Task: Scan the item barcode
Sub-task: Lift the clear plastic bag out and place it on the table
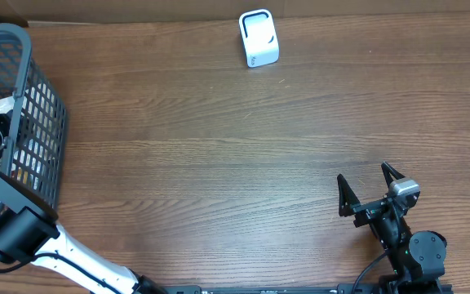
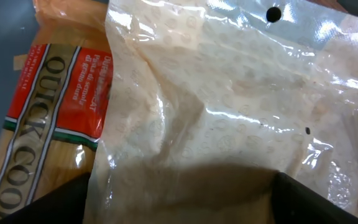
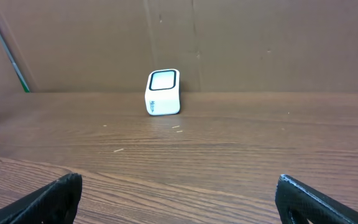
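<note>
Brightly and evenly lit from above, with only a faint shadow beside the scanner (image 1: 259,38). Sharp throughout overhead. Shot very close at the left wrist: streaked with white glare on the clear bag (image 2: 229,112), slightly blurred, darkened by shadow along the bottom. Crisp at the right wrist, except for blurred fingers (image 3: 42,202) in the lower corners.

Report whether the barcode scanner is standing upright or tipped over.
Upright. The white scanner stands on its base on the table, with its dark window near the top in the right wrist view.
</note>
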Tool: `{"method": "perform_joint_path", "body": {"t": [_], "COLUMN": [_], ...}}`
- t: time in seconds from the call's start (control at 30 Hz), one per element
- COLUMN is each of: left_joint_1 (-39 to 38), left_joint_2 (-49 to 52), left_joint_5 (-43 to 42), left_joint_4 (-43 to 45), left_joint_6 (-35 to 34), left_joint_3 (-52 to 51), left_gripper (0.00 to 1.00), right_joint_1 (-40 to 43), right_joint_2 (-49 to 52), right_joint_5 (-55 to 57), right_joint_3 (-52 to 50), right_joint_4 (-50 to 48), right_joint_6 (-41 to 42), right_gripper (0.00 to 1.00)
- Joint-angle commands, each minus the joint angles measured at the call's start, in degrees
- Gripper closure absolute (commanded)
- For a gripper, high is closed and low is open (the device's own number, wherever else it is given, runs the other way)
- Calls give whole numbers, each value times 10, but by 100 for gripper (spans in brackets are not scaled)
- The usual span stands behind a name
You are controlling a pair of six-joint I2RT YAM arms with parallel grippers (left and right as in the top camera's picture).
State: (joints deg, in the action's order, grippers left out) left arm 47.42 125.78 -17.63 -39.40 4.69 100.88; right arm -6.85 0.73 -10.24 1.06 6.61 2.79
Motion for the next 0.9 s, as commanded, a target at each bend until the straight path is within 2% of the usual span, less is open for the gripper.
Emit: {"method": "perform_joint_path", "body": {"t": [0.0, 0.03, 0.1, 0.13, 0.27, 0.47, 0.73, 0.87], "left_joint_1": [-11, -11, -11, -11, -9, -9, -5, -5], "left_joint_2": [25, 25, 25, 25, 24, 16, -24, -43], "left_joint_5": [1, 2, 2, 2, 0, 1, 9, 46], "left_joint_4": [-7, -7, -6, -6, -17, -82, -177, -205], "left_joint_6": [5, 5, 5, 4, -5, -11, -67, -90], "left_joint_3": [-57, -60, -61, -59, -43, 26, 175, 201], "left_gripper": [29, 43, 82, 94, 96, 96, 96, 96], "right_joint_1": [0, 0, 0, 0, 0, 0, 0, 0], "right_joint_2": [-5, -5, -5, -5, -5, -5, -5, -5], "right_joint_5": [3, 3, 3, 3, 3, 3, 3, 3], "right_joint_3": [6, 6, 6, 6, 6, 6, 6, 6], "right_joint_4": [-2, -2, -2, -2, -2, -2, -2, -2], "right_joint_6": [2, 2, 2, 2, 2, 2, 2, 2], "right_gripper": [0, 0, 0, 0, 0, 0, 0, 0]}}
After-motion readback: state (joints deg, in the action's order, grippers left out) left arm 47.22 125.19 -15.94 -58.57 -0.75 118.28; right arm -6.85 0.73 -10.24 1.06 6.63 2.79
